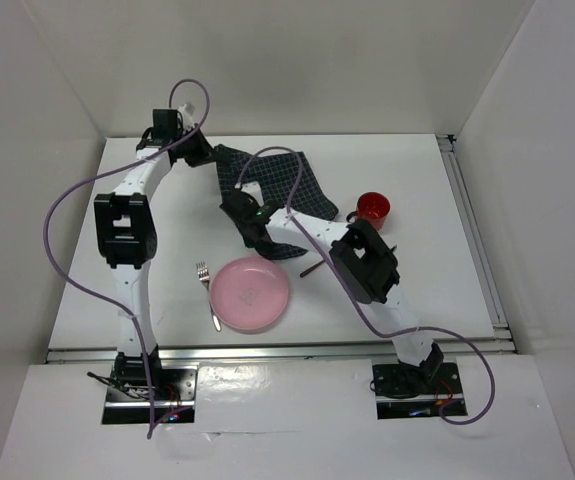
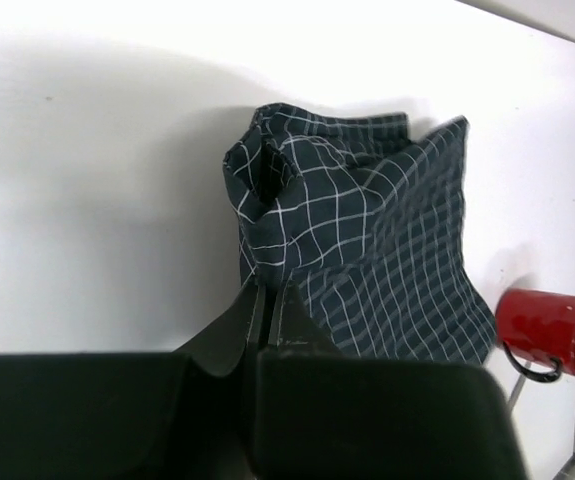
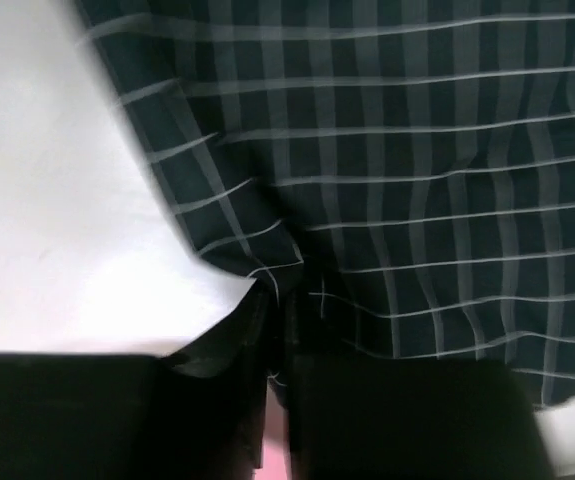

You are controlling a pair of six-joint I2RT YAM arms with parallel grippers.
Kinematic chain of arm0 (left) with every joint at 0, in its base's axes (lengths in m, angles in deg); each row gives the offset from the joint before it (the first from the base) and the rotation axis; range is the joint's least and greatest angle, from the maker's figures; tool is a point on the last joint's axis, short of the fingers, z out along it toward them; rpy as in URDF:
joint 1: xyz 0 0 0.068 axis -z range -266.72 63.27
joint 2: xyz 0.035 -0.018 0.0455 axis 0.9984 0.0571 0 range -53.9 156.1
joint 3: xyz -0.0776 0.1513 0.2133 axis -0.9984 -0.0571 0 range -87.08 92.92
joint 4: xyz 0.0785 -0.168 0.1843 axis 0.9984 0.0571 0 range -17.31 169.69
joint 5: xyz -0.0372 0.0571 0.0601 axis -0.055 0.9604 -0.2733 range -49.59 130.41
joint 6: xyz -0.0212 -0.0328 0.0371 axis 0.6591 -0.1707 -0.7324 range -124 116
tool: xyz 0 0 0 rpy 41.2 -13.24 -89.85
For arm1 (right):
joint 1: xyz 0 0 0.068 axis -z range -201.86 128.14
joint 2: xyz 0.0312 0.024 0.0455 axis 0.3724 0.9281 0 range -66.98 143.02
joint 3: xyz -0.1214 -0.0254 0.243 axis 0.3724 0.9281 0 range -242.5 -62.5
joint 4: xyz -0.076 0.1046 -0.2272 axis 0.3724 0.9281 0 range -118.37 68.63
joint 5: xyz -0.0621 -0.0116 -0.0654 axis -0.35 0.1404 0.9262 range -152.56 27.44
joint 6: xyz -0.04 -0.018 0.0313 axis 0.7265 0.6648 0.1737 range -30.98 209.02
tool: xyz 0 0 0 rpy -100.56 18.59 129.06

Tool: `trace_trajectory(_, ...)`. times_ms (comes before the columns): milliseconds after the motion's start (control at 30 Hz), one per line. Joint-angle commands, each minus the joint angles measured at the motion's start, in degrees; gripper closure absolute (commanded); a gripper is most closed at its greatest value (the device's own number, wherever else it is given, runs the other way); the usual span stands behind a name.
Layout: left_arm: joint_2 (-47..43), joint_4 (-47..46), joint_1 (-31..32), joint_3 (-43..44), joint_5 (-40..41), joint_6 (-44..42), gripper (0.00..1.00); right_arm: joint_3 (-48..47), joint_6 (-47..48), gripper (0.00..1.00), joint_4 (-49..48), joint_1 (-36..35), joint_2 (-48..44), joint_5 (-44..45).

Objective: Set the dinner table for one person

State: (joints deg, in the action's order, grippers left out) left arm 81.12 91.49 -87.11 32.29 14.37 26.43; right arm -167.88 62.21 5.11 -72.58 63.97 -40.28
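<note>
Fork count is one: the fork [image 1: 204, 272] lies just left of one pink plate [image 1: 251, 293] on the white dinner table [image 1: 427, 270]. Behind them, one navy checked cloth [image 1: 307, 190] is pinched by two claws, the left gripper [image 2: 267, 290] and the right gripper [image 3: 277, 300], each clamped on an edge. One red mug [image 1: 373, 209] stands rightmost.

Bright, even overhead light washed the dinner table [image 1: 417, 290] almost featureless. A soft grey shadow lay ahead and left of the left gripper [image 2: 264, 300]. The checked cloth [image 3: 417, 200] ahead of the right gripper [image 3: 279, 310] looked blurred.
</note>
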Motion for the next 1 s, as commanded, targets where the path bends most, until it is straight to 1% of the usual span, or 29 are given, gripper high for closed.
trace_trajectory(0,-8.1,-1.8,-1.0,-3.9,-1.4,1.3,1.0,-0.3,0.3,0.97,-1.1,5.0,-6.7,5.1)
trace_trajectory(33,-9.2,-2.9,-1.5,-4.8,-1.4,1.3,1.0,-0.3,1.6,1.0,-1.7,5.9,-7.3,5.1)
trace_trajectory(67,-10.2,-3.4,-1.6,-5.4,-1.4,2.0,1.0,-0.3,5.3,1.0,-3.4,6.8,-8.3,5.1)
trace_trajectory(133,-12.1,-3.4,-1.6,-6.8,-0.6,2.9,1.0,-0.3,9.8,1.0,-6.2,8.8,-9.7,7.0)
trace_trajectory(167,-14.3,-4.3,-2.1,-7.6,-0.6,4.3,1.0,-0.3,14.1,1.0,-9.1,9.3,-11.5,7.0)
trace_trajectory(200,-15.6,-4.8,-2.1,-9.6,-0.6,4.3,1.0,0.6,15.8,1.0,-10.5,10.5,-12.6,7.0)
trace_trajectory(233,-16.9,-5.4,-2.1,-10.7,-0.6,5.2,1.0,1.2,17.4,1.0,-11.7,11.1,-13.8,5.2)
trace_trajectory(267,-19.8,-5.4,-2.6,-13.3,0.3,5.9,1.0,2.5,20.6,1.0,-15.1,11.6,-16.9,3.5)
trace_trajectory(300,-21.3,-6.1,-2.6,-14.9,1.0,6.0,1.0,6.6,22.4,1.0,-17.3,12.2,-18.8,1.6)
trace_trajectory(333,-22.9,-6.2,-2.6,-17.0,1.0,6.7,1.0,9.0,24.2,1.0,-19.2,12.2,-20.6,-3.3)
trace_trajectory(367,-24.6,-6.9,-3.1,-19.2,1.5,7.5,1.0,11.4,26.7,0.94,-21.3,12.2,-23.9,-5.8)
trace_trajectory(400,-27.8,-7.5,-3.1,-24.3,1.5,7.5,1.0,14.7,26.7,0.83,-21.3,12.7,-24.9,-7.8)
trace_trajectory(433,-29.4,-8.6,-3.1,-27.1,1.5,8.1,1.0,16.0,26.7,0.69,-20.5,12.8,-25.7,-8.8)
trace_trajectory(467,-30.9,-9.2,-3.1,-29.9,1.5,8.6,1.0,17.1,25.2,0.52,-19.2,12.8,-25.7,-10.1)
trace_trajectory(500,-32.2,-9.9,-3.1,-35.5,1.5,8.6,1.0,18.4,23.6,0.32,-17.3,13.4,-26.5,-10.1)
trace_trajectory(533,-34.5,-11.7,-3.1,-38.3,2.0,8.6,1.0,20.7,21.6,0.31,-16.3,14.2,-27.1,-9.1)
trace_trajectory(633,-36.0,-13.4,-2.6,-46.0,2.6,9.2,1.0,24.2,13.4,0.31,-12.6,15.6,-28.6,-8.6)
trace_trajectory(700,-36.1,-12.7,-2.6,-47.7,2.6,9.2,1.0,25.3,8.7,0.31,-11.0,15.7,-30.3,-9.9)
trace_trajectory(767,-36.1,-11.5,-2.6,-49.0,3.9,8.7,1.0,26.4,7.1,0.31,-11.0,15.7,-31.5,-12.7)
trace_trajectory(833,-37.4,-11.0,-2.6,-51.0,6.5,8.7,1.0,27.9,2.5,0.32,-10.4,15.7,-32.3,-16.9)
trace_trajectory(967,-38.8,-11.0,-2.6,-52.8,9.1,8.7,1.0,29.4,-1.2,0.33,-9.9,15.0,-32.3,-19.8)
